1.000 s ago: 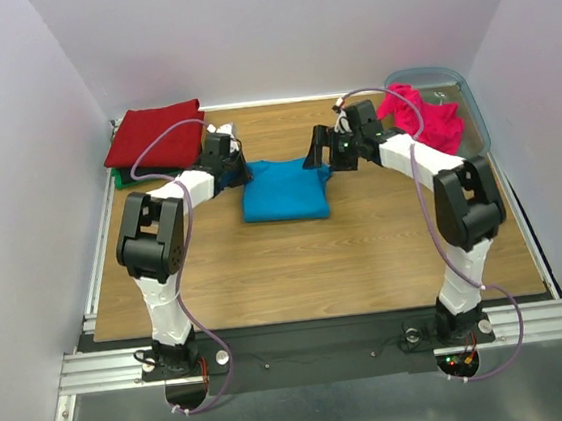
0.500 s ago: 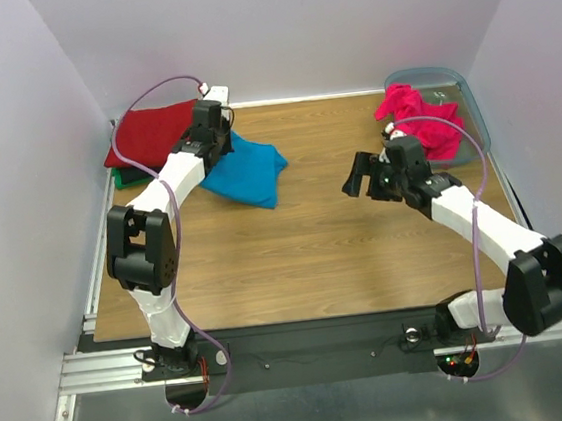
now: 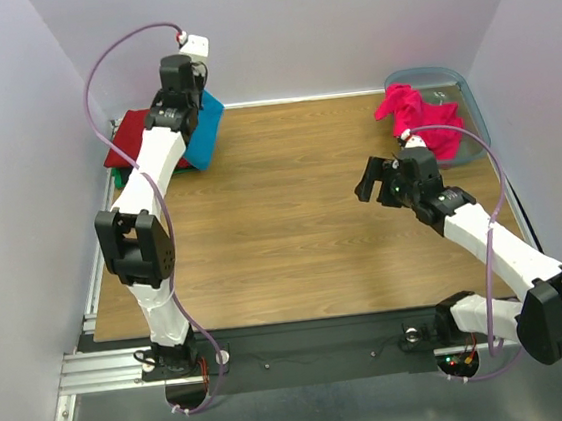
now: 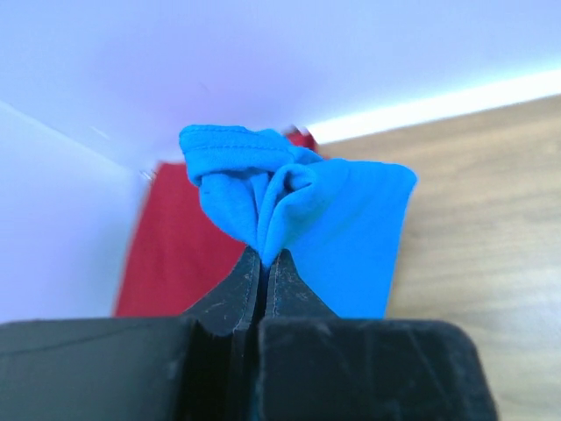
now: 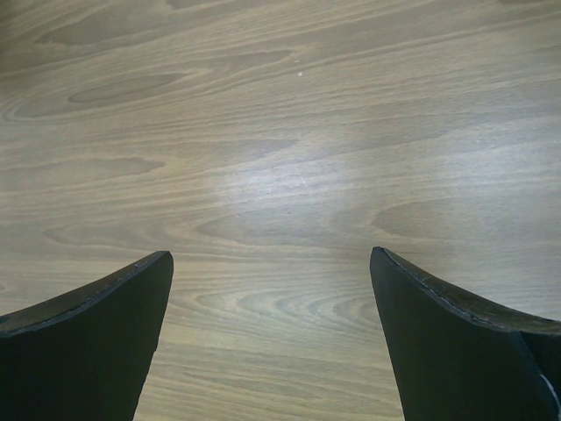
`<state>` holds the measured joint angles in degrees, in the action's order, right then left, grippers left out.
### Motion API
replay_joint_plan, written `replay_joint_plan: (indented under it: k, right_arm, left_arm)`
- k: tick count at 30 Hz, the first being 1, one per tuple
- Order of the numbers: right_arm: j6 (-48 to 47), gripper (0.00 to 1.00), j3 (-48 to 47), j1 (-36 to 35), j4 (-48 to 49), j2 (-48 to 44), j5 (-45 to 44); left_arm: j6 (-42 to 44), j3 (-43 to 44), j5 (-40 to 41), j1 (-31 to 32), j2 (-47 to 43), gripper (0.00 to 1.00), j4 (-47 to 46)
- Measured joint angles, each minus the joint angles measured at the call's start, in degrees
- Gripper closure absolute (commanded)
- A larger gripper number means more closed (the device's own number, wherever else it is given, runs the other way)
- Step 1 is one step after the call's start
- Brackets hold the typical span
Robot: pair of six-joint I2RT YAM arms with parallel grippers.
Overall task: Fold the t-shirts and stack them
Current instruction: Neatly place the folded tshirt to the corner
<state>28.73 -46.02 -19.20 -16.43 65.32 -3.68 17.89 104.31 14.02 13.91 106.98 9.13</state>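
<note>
Shifting since half a second ago: we see that the left claw [image 3: 193, 106] has carried the blue shirt [image 3: 208, 130] off the wood and up into the upper left corner of the overhead view. The right claw [image 3: 366, 179] has hardly moved at centre right.
Left claw: clamped shut on a bunched fold of the blue shirt [image 4: 326, 219]. In the wrist view its jaws [image 4: 265, 256] press together, with cloth bulging just above the tips.
Blue shirt: it hangs down from the claw against the right edge of the red shirt stack [image 3: 137, 135]. We cannot tell whether its lower hem touches the table [image 3: 293, 229].
Right claw: spread wide [image 5: 272, 259] over bare wood, holding nothing.
Pink shirt [image 3: 418, 116]: crumpled in the bin [image 3: 466, 91] at upper right, beyond the right claw.
Edges: the back wall [image 3: 282, 29] stands just behind the left claw, and the left wall [image 3: 26, 177] is near the red stack.
Open room: the broad wood between the two claws.
</note>
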Motion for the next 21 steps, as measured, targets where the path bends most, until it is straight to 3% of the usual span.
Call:
replay_joint_plan:
  k: [9, 21]
  right_arm:
    - [0.0, 0.0, 0.0, 0.0, -0.1, 1.6, -1.7]
    - [0.0, 0.0, 0.0, 0.0, -0.1, 2.0, -2.5]
  left_arm:
    - [3.8, 12.3, -0.1, -1.6, 2.8, 1.0, 4.7]
    - [4.5, 13.5, -2.3, -6.2, 2.9, 1.0, 7.4]
